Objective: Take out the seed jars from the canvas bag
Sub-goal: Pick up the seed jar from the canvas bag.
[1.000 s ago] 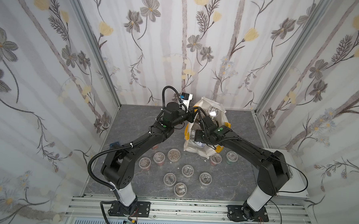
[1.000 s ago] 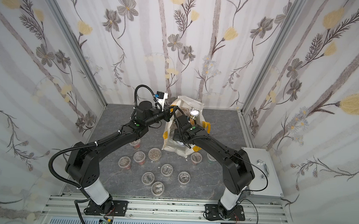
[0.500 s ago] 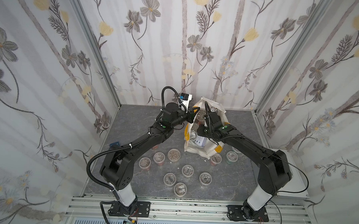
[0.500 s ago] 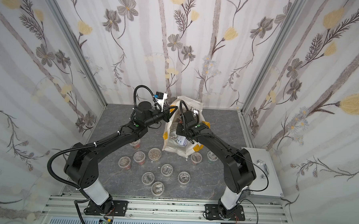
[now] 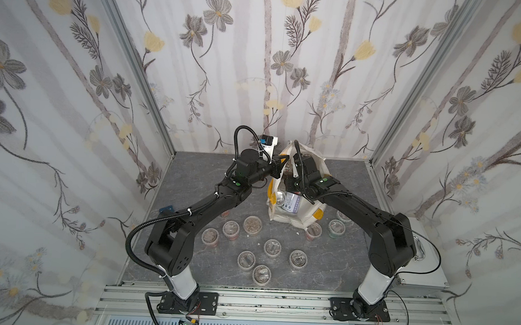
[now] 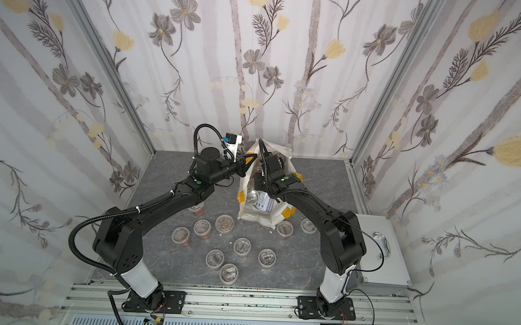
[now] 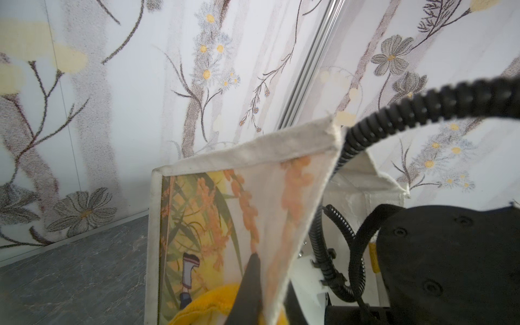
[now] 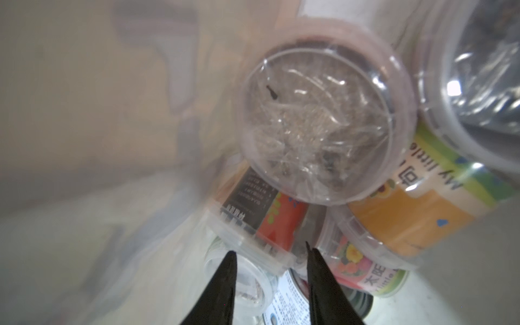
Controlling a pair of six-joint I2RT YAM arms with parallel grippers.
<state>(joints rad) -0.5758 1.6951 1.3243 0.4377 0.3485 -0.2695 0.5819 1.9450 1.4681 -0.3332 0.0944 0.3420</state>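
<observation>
Left pincer (image 5: 278,169) was clenched on the canvas bag (image 7: 247,157) rim. Right pincer (image 8: 271,256) moved over the seed jars in the bag, still empty; the edge hold might slip.

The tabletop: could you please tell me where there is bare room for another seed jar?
Bare: between the left arm and the left wall, and between the front seed jars and the right arm's base. Crowded: in front of the canvas bag.

Left jaws shut, right jaws apart.
</observation>
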